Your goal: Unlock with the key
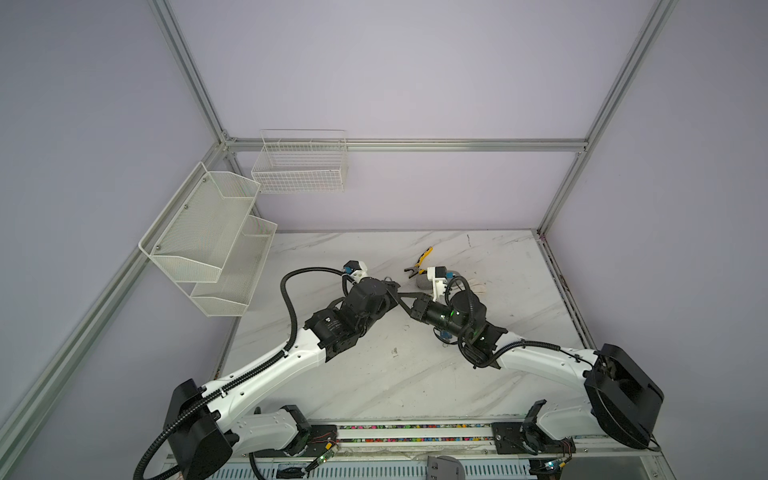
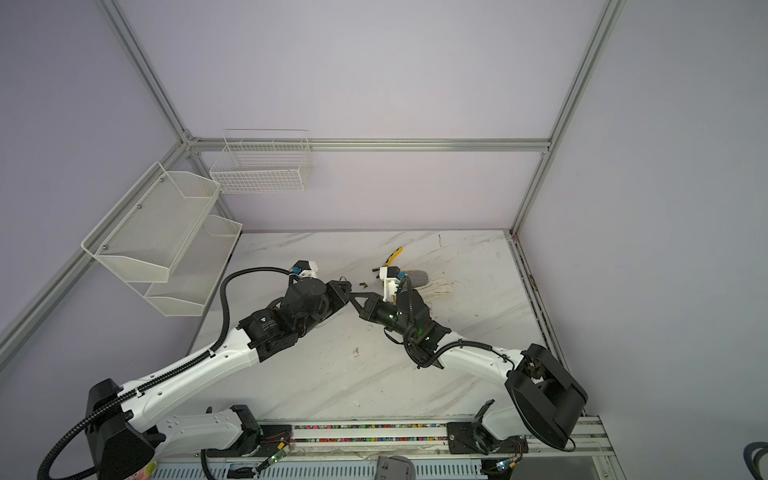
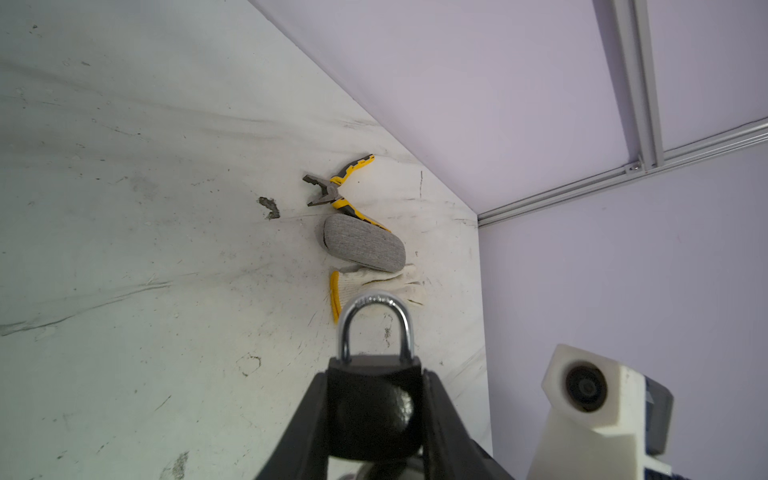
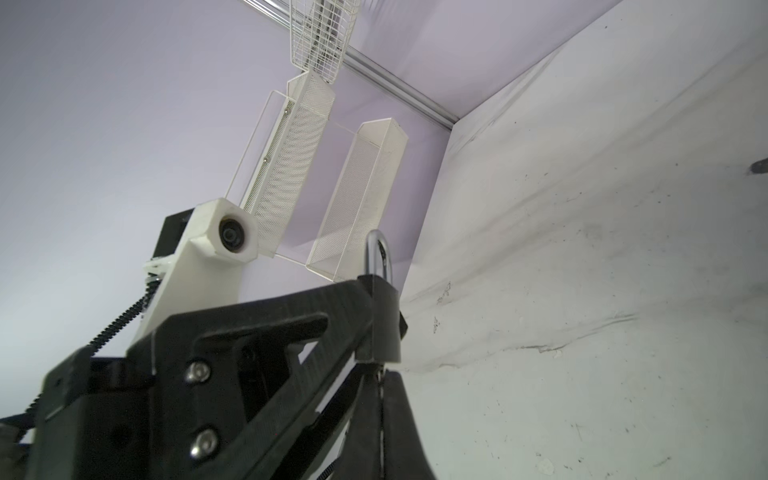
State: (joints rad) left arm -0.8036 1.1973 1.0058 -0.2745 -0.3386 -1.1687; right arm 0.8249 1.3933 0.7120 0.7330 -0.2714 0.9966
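Padlock (image 3: 365, 399) clamped in left end effector (image 3: 376, 386) mid-table (image 1: 374, 374); right end effector (image 4: 380, 374) closed at its base, contents unclear.

The left arm (image 1: 299, 357) and right arm (image 1: 540, 365) wear glossy white shells between black joint housings (image 1: 332, 328). Ribbed black conduit (image 1: 287, 304) runs along each. White camera mounts (image 1: 436, 283) top the wrists; black triangular fingers (image 4: 266, 328) carry silver screws (image 4: 198, 372).

Your cell: lilac walls (image 1: 415, 75), aluminium frame (image 1: 407, 145).
You have a marble-look tabletop (image 1: 374, 374); mesh shelves (image 1: 208, 232) on the left wall, wire basket (image 1: 299, 174) far.
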